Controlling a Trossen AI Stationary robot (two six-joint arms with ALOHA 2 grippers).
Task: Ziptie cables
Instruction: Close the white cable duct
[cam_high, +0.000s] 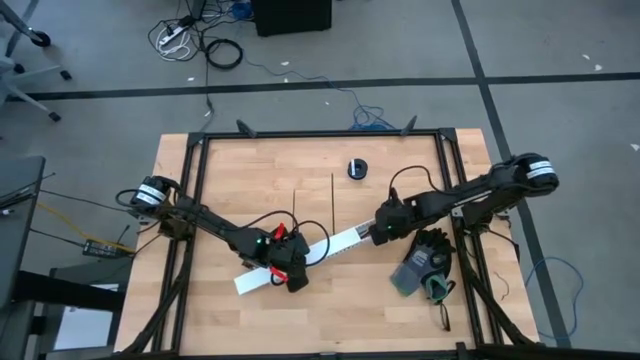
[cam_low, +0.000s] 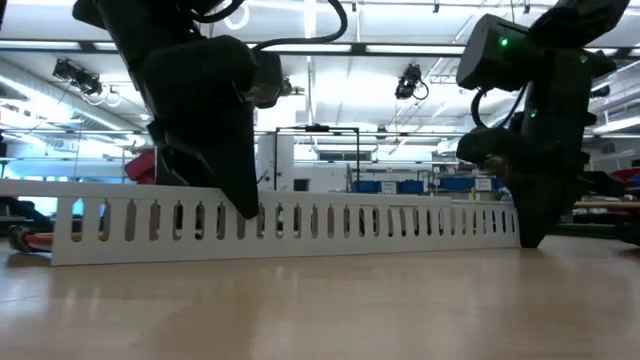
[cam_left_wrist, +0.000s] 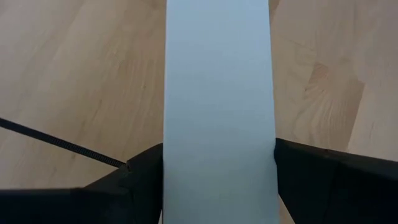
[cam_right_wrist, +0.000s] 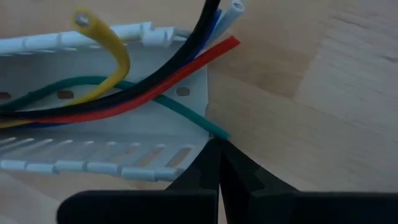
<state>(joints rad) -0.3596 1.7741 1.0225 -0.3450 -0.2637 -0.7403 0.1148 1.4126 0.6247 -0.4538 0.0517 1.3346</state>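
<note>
A long white slotted channel (cam_high: 300, 256) is laid diagonally across the wooden surface (cam_high: 230, 170), and both arms are set upon it. Its nearer end is straddled by the left gripper (cam_high: 295, 279), whose fingers (cam_left_wrist: 143, 177) are spread to the channel's full width and pressed against its two side walls (the flat white face fills the gap between them in the left wrist view). A thin black ziptie (cam_left_wrist: 62, 144) is seen running slantwise across the wood up to one of those fingers. At the channel's farther end the right gripper (cam_high: 377, 234) is lowered, its fingers (cam_right_wrist: 211, 171) pressed together with their tips at the corner of the open end. The cables (cam_right_wrist: 124, 99) are laid inside the channel there, red, black, green, yellow, blue and white, several ends sticking out past the mouth and the yellow one curling upward. Just beside the right arm a pair of dark gloves (cam_high: 425, 265) is left on the surface. Farther back two thin black strips (cam_high: 332, 198) lie straight on the wood, and beyond them a small black round object (cam_high: 357, 168). No readable writing can be made out.
</note>
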